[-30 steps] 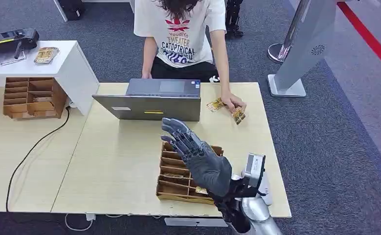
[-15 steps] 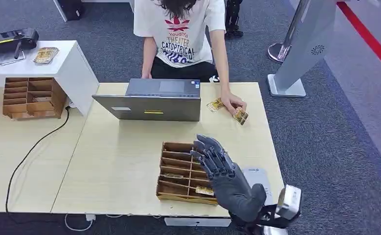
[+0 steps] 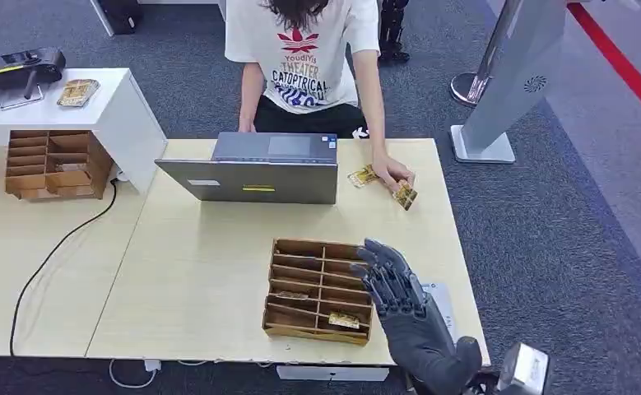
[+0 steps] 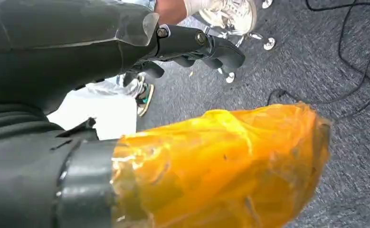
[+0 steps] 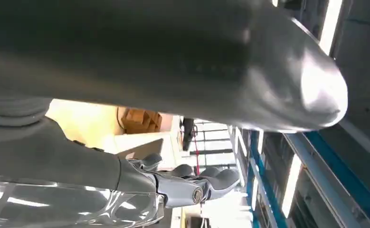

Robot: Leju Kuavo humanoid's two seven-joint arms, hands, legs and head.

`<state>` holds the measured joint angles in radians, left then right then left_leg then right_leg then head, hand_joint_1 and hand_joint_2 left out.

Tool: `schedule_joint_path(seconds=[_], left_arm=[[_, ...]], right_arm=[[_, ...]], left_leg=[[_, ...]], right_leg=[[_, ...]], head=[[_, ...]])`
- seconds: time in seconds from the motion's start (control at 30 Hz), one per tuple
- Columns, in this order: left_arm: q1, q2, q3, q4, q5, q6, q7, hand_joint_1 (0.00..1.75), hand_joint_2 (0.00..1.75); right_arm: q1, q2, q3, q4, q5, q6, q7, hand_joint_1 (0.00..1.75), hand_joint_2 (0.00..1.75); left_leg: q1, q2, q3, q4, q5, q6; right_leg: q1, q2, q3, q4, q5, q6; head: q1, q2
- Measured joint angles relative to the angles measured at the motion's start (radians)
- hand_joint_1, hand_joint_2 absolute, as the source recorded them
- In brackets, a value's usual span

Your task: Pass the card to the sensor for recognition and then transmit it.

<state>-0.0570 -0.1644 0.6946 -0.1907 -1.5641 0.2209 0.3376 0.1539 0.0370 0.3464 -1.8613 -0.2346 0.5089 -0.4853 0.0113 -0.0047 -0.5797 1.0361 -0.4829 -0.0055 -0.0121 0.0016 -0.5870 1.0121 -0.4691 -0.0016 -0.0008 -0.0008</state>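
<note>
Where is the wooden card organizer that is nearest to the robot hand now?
In the head view, the wooden card organizer sits on the light wood table near its front edge, right of centre, just left of the right robot hand and in front of the laptop.

Pale wooden tables [image 3: 202, 271] stand on grey carpet [image 3: 564, 247].

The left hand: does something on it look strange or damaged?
Yes. In the left wrist view, the thumb of the left hand is wrapped in crinkled orange tape, unlike the bare dark fingers. I cannot tell what it covers.
</note>
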Motion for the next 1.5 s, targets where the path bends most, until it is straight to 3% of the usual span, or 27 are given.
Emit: schedule_joint_path(seconds=[0.23, 0.9, 1.13, 1.5], left_arm=[[0.000, 0.000, -0.044, 0.000, -0.005, 0.000, 0.003, 0.00, 0.00], [-0.003, -0.010, -0.064, 0.000, -0.001, -0.014, 0.005, 0.00, 0.00], [-0.023, -0.019, -0.064, 0.000, 0.012, -0.041, 0.021, 0.00, 0.00], [-0.149, -0.044, -0.053, 0.000, 0.060, -0.095, 0.098, 0.00, 0.00]], right_arm=[[0.062, 0.000, -0.003, -0.039, 0.029, -0.025, -0.018, 0.00, 0.00], [0.071, 0.000, -0.002, -0.030, 0.035, -0.029, -0.016, 0.00, 0.00], [0.048, -0.001, 0.005, -0.013, 0.025, -0.020, 0.005, 0.00, 0.00], [-0.072, 0.001, 0.055, 0.080, -0.020, 0.050, 0.061, 0.00, 0.00]], left_leg=[[0.000, 0.000, 0.000, 0.000, 0.000, 0.000], [0.000, 0.000, 0.000, 0.000, 0.000, 0.001], [0.000, 0.000, 0.000, 0.000, 0.000, 0.000], [0.000, 0.000, 0.000, 0.000, 0.002, 0.000]], right_leg=[[0.000, 0.000, 0.000, 0.000, 0.000, 0.000], [0.000, 0.000, 0.000, 0.000, 0.000, 0.000], [0.000, 0.000, 0.001, 0.000, 0.001, 0.000], [0.000, 0.000, 0.001, 0.000, 0.003, 0.000]], head=[[0.000, 0.000], [0.000, 0.000], [0.000, 0.000], [0.000, 0.000]])
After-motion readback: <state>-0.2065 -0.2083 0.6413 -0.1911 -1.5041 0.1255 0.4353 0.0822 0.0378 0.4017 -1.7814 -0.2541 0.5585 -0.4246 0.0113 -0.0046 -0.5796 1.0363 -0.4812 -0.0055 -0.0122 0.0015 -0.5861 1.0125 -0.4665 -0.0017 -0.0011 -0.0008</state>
